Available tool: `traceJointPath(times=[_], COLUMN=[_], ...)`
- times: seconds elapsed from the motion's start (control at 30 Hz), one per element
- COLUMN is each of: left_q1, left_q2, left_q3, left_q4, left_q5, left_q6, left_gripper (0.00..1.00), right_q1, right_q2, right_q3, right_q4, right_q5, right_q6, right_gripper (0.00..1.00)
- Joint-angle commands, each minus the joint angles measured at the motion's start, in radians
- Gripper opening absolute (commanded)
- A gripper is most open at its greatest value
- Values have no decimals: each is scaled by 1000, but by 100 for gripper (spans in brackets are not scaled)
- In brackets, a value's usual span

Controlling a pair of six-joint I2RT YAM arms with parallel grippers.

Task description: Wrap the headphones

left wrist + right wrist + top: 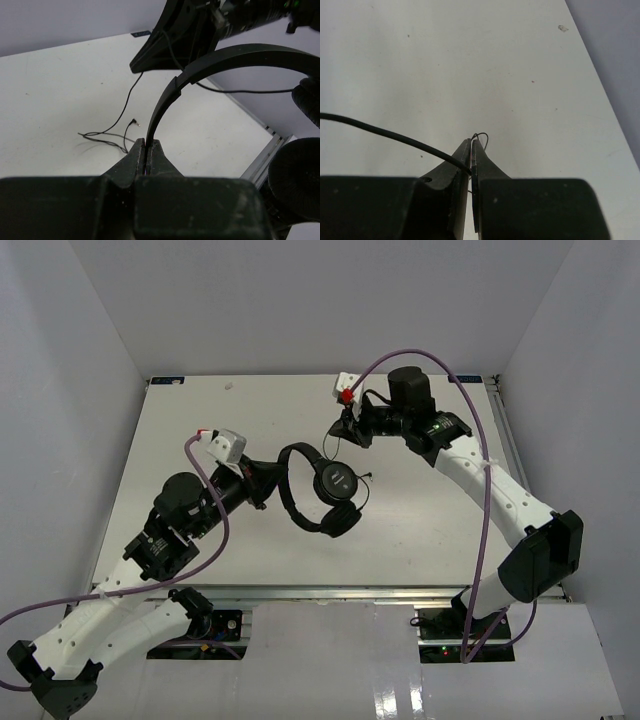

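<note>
White walls (300, 300) enclose a white table (190, 430) beneath the held headphones (335, 483).

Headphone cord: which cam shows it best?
Left wrist: the cord runs from the right gripper down to loose loops on the table. Right wrist shows only a stretch pinched in that gripper and a thin loop beyond its fingertips. Top external shows faint wisps near the earcup.

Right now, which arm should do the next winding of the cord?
Right. The right end effector is shut on the cord, while the left end effector pins the headband, steadying the headphones.
</note>
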Motion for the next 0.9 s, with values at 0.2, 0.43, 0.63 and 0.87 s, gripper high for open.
traceJointPath(times=[0.2, 0.43, 0.63, 0.87], left_q1=[-4, -4, -4, -3], left_q2=[-52, -63, -79, -56], left_q3=[-22, -26, -32, -42], left_q4=[309, 440, 492, 517], left_q5=[-149, -286, -464, -582], left_q6=[-182, -266, -324, -385], left_gripper=[0, 0, 0, 0], right_q1=[-20, -30, -30, -27], right_q2=[-83, -129, -166, -187], right_q3=[-131, -227, -291, -312], right_q4=[95, 176, 247, 265], right_q5=[-170, -305, -352, -334], right_q6=[218, 364, 448, 467], right_gripper=[8, 8, 8, 8])
